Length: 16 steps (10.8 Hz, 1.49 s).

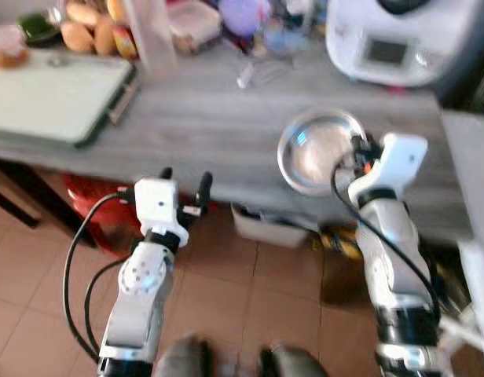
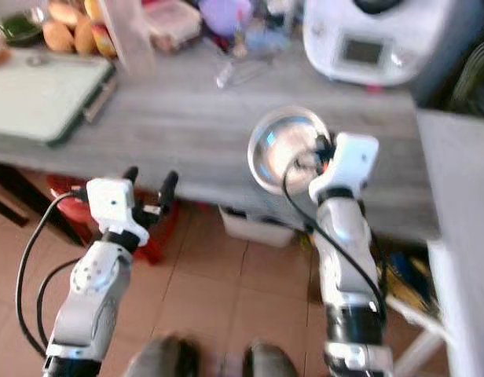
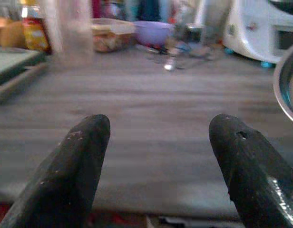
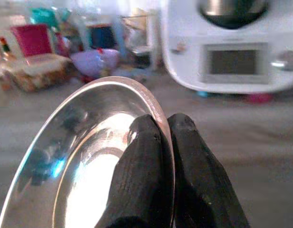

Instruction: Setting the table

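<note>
Plate [image 1: 319,149], shiny and round, hangs tilted over the grey table's [image 1: 195,126] near edge in the eye views, pinched by the right gripper [image 1: 358,153]. Left wrist view: the left gripper [image 3: 158,142] is wide open and empty. Right wrist view: two black fingers [image 4: 144,161] squeeze the rim, table straight ahead.

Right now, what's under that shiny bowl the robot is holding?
The steel bowl, pinched by the right gripper, hangs above the grey wooden table. The tabletop directly beneath is hidden.
</note>
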Tool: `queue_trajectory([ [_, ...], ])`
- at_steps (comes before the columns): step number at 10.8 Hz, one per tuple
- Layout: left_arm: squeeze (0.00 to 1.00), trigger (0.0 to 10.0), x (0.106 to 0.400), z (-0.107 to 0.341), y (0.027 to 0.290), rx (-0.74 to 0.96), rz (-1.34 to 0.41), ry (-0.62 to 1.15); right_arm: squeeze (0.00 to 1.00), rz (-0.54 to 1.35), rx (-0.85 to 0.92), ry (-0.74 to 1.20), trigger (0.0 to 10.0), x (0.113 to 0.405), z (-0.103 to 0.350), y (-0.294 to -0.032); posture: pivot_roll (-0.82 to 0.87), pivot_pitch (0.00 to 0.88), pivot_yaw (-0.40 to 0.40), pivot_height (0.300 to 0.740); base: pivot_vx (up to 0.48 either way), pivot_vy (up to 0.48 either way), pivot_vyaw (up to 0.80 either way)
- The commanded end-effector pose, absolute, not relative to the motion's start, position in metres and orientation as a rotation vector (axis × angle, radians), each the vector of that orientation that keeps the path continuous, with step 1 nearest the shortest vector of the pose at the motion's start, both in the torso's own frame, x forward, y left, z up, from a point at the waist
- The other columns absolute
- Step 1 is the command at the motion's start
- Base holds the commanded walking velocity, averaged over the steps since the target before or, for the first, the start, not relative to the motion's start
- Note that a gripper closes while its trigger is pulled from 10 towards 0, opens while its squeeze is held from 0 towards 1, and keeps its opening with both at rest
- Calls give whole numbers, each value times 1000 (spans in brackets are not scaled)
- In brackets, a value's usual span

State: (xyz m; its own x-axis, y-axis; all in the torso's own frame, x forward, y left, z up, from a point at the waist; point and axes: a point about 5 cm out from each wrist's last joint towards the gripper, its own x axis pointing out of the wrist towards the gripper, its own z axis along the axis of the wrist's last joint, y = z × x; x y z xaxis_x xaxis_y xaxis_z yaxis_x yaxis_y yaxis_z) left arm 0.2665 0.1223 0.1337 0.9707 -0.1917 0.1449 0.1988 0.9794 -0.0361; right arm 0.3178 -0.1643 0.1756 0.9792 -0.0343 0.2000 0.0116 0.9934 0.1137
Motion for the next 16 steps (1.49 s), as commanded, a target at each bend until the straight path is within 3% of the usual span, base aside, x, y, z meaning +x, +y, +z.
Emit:
queue_trajectory([
  [1, 0, 10000, 264, 133, 127, -47, -172, -134, 0, -25, 153, -164, 10000, 320, 168, -160, -7, 174, -2, 740, 0, 0, 0],
  [3, 0, 10000, 262, 130, 131, -30, -147, -112, 0, -27, 269, -74, 10000, 328, 159, -154, 2, 183, -1, 740, 0, 0, 0],
  [7, 0, 10000, 254, 126, 148, -18, -78, -84, 0, -2, 298, 82, 10000, 319, 139, -143, 5, 184, -6, 740, 0, 0, 0],
  [12, 0, 10000, 252, 124, 144, -19, -99, -77, 0, -15, 335, 174, 10000, 331, 132, -148, 5, 174, -13, 740, 0, 0, 0],
  [16, 0, 10000, 251, 120, 141, 14, -113, -45, 0, 26, 381, 242, 10000, 343, 122, -134, 6, 192, -12, 740, 0, 0, 0],
])
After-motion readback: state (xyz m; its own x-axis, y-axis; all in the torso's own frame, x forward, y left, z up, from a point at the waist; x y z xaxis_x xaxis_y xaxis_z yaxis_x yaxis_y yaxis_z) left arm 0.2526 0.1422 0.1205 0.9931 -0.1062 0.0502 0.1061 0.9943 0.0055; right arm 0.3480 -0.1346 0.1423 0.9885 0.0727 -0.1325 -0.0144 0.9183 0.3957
